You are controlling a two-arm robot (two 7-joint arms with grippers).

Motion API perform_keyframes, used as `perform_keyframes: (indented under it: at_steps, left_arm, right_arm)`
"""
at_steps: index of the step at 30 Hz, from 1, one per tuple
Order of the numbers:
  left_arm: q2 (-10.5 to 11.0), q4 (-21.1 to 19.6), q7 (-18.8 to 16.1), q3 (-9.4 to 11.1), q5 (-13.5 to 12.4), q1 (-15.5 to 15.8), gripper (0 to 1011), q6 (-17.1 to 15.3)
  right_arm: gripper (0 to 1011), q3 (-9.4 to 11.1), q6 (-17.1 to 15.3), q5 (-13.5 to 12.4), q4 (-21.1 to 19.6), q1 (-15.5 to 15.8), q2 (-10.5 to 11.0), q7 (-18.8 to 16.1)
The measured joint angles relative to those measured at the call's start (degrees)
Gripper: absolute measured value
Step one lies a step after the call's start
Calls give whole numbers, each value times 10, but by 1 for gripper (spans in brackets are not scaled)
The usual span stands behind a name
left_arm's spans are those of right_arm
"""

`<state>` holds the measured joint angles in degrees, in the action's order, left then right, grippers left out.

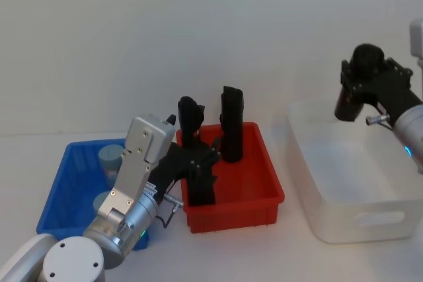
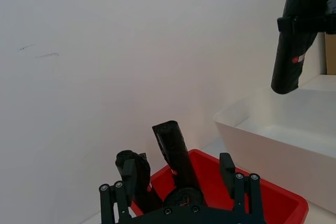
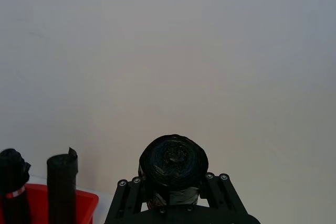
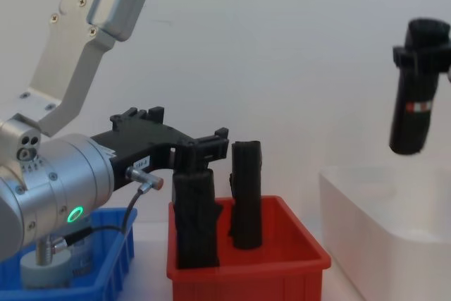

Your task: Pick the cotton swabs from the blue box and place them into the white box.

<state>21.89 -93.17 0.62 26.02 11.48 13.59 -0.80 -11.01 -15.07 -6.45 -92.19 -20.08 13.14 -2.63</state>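
Blue plastic marks the blue box at the lower left of the head view. The cotton swabs sit inside it, untouched. At the centre, we see the left gripper over the red bin, its fingers apart on either side of the front roll. At the upper right, the right gripper is clamped on a black roll, which hangs above the white box, clear of it. We judge the main risk to be the wrong goods landing in the white box, since both grippers attend to rolls, not jars. The left gripper could also topple the standing rolls behind it if it lifts askew.
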Motion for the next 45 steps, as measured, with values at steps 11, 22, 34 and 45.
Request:
perform_keyframes:
  at_steps: [11,22,34,45]
  left_arm:
    - [0,0,0,0,0,0,1004,0]
    - [0,0,0,0,0,0,1004,0]
    - [9,-14,-8,-6,0,-5,1004,0]
    - [74,-81,-63,-46,47,-49,1004,-5]
  right_arm:
    - [583,3,10,15,49,-4,3,-2]
    - [902,4,16,20,71,-8,4,-5]
    - [1002,5,19,23,81,-10,4,-7]
    - [1002,5,20,24,85,-10,4,-7]
